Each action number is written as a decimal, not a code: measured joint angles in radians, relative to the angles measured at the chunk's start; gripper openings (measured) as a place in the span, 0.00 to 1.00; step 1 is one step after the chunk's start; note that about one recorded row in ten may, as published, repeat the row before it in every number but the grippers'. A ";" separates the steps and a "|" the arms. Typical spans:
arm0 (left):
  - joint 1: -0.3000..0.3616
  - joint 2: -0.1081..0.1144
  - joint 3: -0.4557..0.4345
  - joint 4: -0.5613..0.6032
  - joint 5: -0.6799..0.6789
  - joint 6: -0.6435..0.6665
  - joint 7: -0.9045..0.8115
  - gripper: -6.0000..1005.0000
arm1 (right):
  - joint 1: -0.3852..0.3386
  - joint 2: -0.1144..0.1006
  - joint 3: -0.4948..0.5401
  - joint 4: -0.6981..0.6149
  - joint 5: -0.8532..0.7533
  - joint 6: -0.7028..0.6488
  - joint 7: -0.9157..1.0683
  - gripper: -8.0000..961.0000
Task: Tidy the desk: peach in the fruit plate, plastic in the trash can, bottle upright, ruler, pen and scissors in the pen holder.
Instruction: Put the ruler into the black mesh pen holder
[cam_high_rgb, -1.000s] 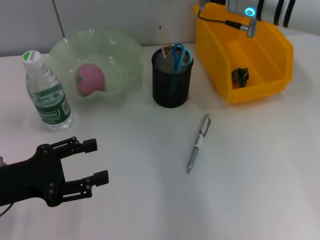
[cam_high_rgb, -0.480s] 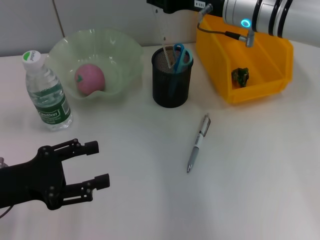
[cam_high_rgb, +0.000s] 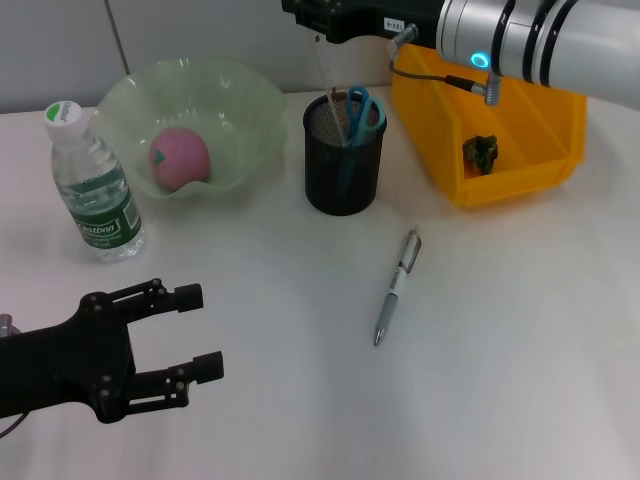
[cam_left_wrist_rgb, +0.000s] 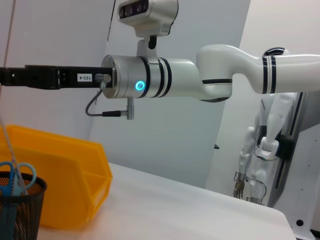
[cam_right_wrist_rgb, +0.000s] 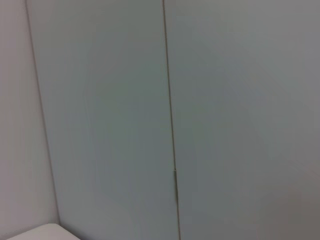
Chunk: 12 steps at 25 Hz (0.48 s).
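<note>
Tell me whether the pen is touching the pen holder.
Apart. The head view shows the pen lying flat on the table, bare tabletop separating it from the pen holder.

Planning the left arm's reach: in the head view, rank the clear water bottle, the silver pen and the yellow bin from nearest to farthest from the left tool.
1. Clear water bottle, behind the left tool, left side.
2. Silver pen, mid-table, to its right.
3. Yellow bin, far right corner.

The head camera looks down from above on the counter (cam_high_rgb: 520, 350). The left wrist camera sits low, facing across it, and shares the mesh pen holder (cam_high_rgb: 343, 155) and yellow bin (cam_high_rgb: 490, 110) with it. The right wrist camera faces only a wall panel (cam_right_wrist_rgb: 100, 125).
</note>
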 joint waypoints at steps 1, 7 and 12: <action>0.000 0.000 0.000 0.000 0.000 0.001 0.000 0.79 | 0.002 0.000 0.000 0.002 0.001 0.003 0.000 0.48; -0.003 0.002 0.000 0.006 -0.004 0.015 0.003 0.79 | 0.027 0.002 -0.001 0.026 0.010 0.029 -0.002 0.49; -0.009 0.002 0.000 0.007 -0.005 0.018 0.004 0.79 | 0.041 0.002 -0.009 0.050 0.011 0.058 -0.003 0.49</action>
